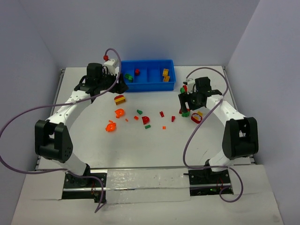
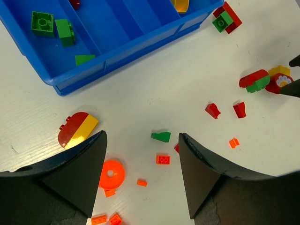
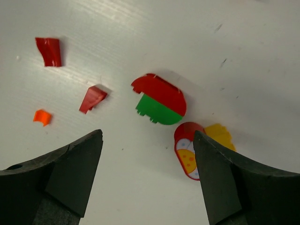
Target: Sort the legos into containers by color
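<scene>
While hovering over the loose legos (image 1: 145, 120), holding both claws apart and clamping on nothing. Sorting by colour, seemingly at an early stage: leaving most pieces strewn over the white table (image 1: 93, 150), with only a handful lying in the blue tray (image 2: 140, 58).

Looking down from the left gripper (image 2: 141, 138): framing a green wedge (image 2: 161, 136) right at the mouth of the open jaws, nearer the right-hand finger, and a small orange brick (image 2: 162, 159) deeper in the gap. Showing a red-and-yellow half-round (image 2: 77, 129) just off the left-hand fingertip, and the tray farther ahead and to the left, with three green pieces (image 2: 64, 30) resting in its end compartment.

Looking down from the right gripper (image 3: 147, 136): centring a red-and-green half-round (image 3: 159, 101) just ahead of the gap, apart from both fingers. Placing a flower-printed red piece (image 3: 187, 150) close by the right-hand finger, right beside a yellow piece (image 3: 220, 136). Leaving two red wedges (image 3: 93, 98) and an orange scrap (image 3: 41, 117) ahead and to the left.

Apparently choosing targets before a pick. Next, probably: dropping the right claw over the pieces on the right. Calling for care on the right side: handling a two-colour piece belonging wholly in neither bin.
</scene>
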You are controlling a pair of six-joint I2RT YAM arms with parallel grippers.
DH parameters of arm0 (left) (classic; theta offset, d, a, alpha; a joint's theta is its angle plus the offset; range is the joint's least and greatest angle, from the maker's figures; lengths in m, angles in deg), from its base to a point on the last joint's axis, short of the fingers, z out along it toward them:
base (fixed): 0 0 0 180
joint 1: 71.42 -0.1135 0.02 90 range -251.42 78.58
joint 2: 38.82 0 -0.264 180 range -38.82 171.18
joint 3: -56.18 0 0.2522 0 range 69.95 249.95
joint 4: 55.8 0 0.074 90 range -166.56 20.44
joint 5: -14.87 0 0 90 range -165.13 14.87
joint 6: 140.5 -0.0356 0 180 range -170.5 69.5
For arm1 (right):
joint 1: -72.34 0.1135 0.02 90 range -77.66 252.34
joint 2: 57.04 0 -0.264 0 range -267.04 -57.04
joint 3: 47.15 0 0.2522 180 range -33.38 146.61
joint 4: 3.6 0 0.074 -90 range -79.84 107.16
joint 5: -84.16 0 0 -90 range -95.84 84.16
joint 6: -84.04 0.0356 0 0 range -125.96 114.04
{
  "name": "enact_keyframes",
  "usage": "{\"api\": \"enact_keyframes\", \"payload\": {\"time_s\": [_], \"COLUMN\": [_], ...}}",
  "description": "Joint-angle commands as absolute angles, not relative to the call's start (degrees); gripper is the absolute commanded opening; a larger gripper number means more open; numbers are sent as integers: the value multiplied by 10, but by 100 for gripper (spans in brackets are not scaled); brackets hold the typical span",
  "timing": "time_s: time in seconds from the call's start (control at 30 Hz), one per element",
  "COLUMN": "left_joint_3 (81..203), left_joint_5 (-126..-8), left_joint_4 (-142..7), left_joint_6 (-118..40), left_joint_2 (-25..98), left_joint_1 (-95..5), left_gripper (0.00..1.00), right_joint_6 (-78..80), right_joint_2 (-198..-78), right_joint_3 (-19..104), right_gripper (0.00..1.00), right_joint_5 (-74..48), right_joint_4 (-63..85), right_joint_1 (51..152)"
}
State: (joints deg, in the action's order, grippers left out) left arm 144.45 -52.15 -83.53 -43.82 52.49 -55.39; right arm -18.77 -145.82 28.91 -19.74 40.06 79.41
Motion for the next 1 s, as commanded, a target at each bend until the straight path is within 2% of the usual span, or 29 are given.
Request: {"api": "enact_keyframes", "payload": {"time_s": [0.0, 0.37, 0.97], "left_joint_3": [1447, 1452, 1453], "left_joint_5": [-517, -525, -527], "left_joint_4": [-821, -827, -822], "left_joint_6": [-430, -442, -443], "left_joint_2": [500, 506, 515], "left_joint_1": [-554, -554, -554], "left_gripper": [71, 72, 71], "right_joint_6": [-155, -106, -126], "right_joint_2": [-1490, -1573, -1630], "right_joint_3": [338, 382, 394], "right_gripper": [87, 85, 80], "right_joint_5": [-165, -152, -144], "right_joint_4": [388, 448, 419], "right_joint_1": [790, 790, 791]}}
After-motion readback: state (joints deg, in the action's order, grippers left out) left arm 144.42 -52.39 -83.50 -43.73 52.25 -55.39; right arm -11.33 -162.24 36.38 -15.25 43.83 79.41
